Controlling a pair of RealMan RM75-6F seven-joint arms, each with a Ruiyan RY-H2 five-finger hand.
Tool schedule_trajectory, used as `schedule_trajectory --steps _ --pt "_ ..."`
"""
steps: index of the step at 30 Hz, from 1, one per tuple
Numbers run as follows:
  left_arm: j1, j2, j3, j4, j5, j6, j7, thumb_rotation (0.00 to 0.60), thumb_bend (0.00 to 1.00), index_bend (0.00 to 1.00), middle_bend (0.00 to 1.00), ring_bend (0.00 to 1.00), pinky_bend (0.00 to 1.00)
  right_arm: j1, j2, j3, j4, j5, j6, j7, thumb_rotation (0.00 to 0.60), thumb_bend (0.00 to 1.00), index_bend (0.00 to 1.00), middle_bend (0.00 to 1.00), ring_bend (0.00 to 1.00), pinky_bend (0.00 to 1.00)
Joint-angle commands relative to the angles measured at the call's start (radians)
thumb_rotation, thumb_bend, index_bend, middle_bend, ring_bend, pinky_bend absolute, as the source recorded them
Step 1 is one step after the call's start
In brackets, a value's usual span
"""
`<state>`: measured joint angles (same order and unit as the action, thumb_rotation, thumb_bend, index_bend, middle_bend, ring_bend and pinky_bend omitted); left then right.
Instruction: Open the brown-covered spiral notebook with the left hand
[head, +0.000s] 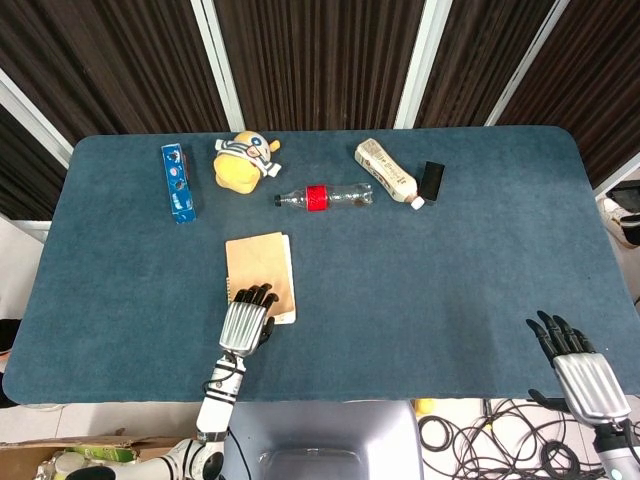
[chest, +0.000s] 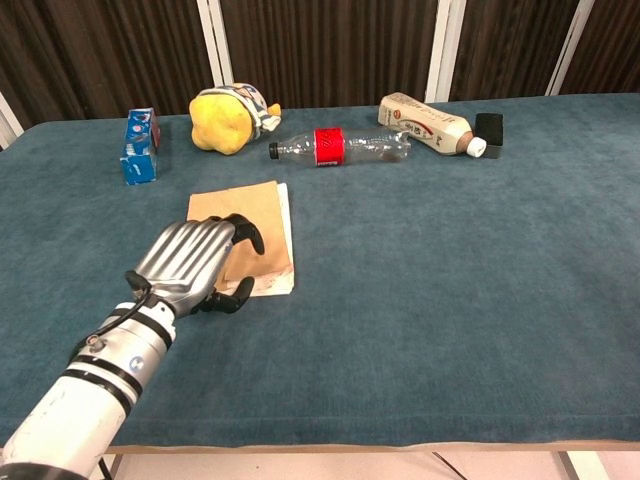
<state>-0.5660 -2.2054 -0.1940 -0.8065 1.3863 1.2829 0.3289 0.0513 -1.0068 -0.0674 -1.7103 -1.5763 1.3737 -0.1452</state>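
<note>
Brown-covered spiral notebook (head: 262, 274), closed, flat on the blue table, near edge under the left hand (chest: 190, 262).

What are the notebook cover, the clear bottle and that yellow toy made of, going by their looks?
The notebook cover looks like matte brown card: flat, dull, no glare. The bottle seems thin clear plastic, see-through, with a red label band. The yellow toy looks like soft plush fabric, rounded and fuzzy, though the weave is too small to tell. The left hand on the notebook shows shiny silver plates, probably metal or painted plastic.
</note>
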Motion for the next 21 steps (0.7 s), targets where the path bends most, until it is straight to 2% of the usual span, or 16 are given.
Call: schedule_trajectory --steps 1,8,21 --pt "-0.006 -0.021 -0.001 0.040 0.013 0.017 -0.034 0.600 0.45 0.53 0.33 0.31 0.37 0.000 0.000 0.000 0.000 -0.001 0.000 0.001 0.600 0.05 0.00 0.00 0.00 0.17" --pt "-0.013 -0.054 -0.002 0.117 0.029 0.043 -0.082 0.600 0.46 0.65 0.40 0.34 0.38 0.004 0.000 0.000 -0.003 0.006 -0.012 -0.007 0.600 0.05 0.00 0.00 0.00 0.17" --pt "-0.033 -0.064 -0.015 0.158 0.045 0.112 -0.141 0.600 0.46 0.67 0.45 0.37 0.40 0.004 0.002 -0.002 -0.005 0.007 -0.014 -0.010 0.600 0.05 0.00 0.00 0.00 0.17"
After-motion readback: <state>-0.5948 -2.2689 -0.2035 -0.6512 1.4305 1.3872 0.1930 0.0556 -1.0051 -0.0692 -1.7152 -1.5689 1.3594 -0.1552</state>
